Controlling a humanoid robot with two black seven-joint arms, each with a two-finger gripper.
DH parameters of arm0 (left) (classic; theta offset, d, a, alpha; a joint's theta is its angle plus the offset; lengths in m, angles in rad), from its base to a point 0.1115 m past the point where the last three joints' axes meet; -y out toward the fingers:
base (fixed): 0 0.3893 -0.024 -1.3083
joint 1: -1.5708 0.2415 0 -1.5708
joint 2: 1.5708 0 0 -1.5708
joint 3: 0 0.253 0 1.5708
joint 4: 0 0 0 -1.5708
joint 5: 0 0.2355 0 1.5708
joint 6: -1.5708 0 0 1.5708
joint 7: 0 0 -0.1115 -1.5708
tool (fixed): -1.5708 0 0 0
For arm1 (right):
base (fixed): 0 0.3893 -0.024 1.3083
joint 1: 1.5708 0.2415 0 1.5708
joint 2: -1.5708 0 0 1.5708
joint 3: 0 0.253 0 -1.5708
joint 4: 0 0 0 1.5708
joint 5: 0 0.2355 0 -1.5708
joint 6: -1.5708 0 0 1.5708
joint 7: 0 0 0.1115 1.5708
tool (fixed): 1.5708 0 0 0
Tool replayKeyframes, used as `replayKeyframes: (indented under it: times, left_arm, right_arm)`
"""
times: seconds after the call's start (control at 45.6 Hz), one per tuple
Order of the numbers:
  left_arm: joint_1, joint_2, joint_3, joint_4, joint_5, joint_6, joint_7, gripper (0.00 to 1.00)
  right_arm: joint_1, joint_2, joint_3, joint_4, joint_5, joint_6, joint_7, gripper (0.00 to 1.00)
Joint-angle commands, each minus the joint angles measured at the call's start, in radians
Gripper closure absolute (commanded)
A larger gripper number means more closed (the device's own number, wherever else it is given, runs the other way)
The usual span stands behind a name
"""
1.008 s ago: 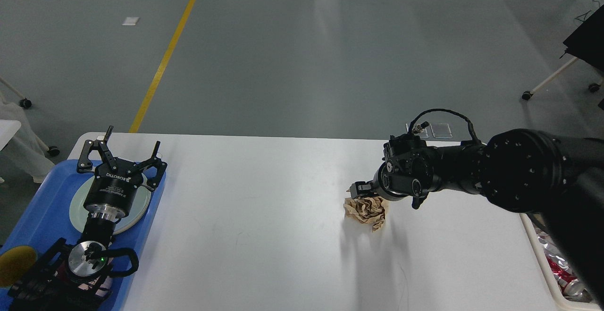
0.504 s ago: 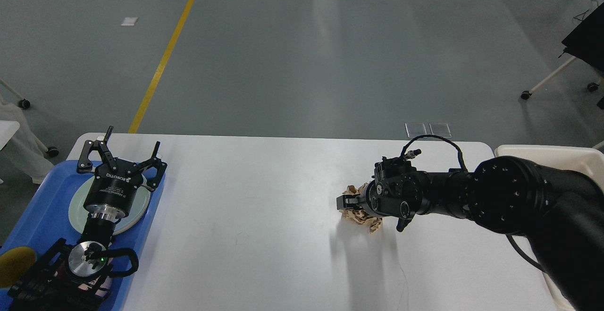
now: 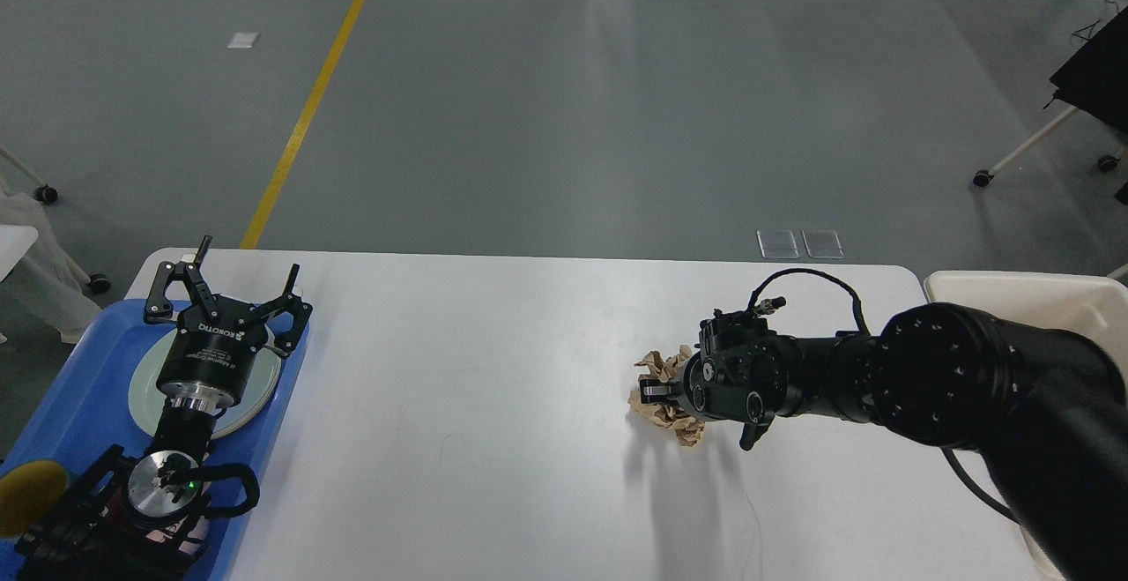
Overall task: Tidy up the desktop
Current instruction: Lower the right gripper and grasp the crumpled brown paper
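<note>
Flanking desktop (image 3: pixel 493 405): blue tray (image 3: pixel 79 396) left, cream bin (image 3: pixel 1040 294) right.

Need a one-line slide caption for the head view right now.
Right gripper at a crumpled brown paper ball on the white desktop; left gripper open over the blue tray.

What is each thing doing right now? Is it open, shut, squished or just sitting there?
Left gripper: open, holding nothing, above the blue tray.
Right gripper: at the paper ball, open or shut unclear.
Brown paper ball: crumpled, lying on the desktop.
Plate: flat in the tray.
</note>
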Motion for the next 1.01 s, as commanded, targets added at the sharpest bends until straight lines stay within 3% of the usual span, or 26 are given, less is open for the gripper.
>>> replayKeyframes:
  times: [0.0, 0.022, 0.329, 0.702, 0.855, 0.986]
  left_arm:
    - [0.0, -0.001, 0.0, -0.001, 0.0, 0.0, 0.0, 0.03]
    - [0.0, 0.001, 0.0, -0.001, 0.0, 0.0, 0.0, 0.03]
    - [0.0, 0.001, 0.0, 0.001, 0.0, 0.0, 0.0, 0.03]
    - [0.0, 0.001, 0.0, 0.0, 0.0, -0.001, 0.0, 0.03]
    - [0.0, -0.001, 0.0, 0.0, 0.0, 0.0, 0.0, 0.03]
    - [0.0, -0.001, 0.0, -0.001, 0.0, 0.0, 0.0, 0.03]
  right_arm:
    - [0.001, -0.004, 0.002, 0.012, 0.002, 0.007, -0.001, 0.96]
    - [0.003, -0.004, 0.002, 0.018, 0.002, 0.007, -0.003, 1.0]
    - [0.026, -0.017, 0.005, 0.066, 0.007, 0.018, -0.004, 1.0]
    - [0.187, -0.115, 0.002, 0.265, 0.062, 0.027, -0.006, 1.0]
    - [0.358, -0.188, -0.018, 0.411, 0.16, 0.148, -0.021, 1.0]
    - [0.63, -0.23, -0.132, 0.621, 0.281, 0.245, -0.021, 1.0]
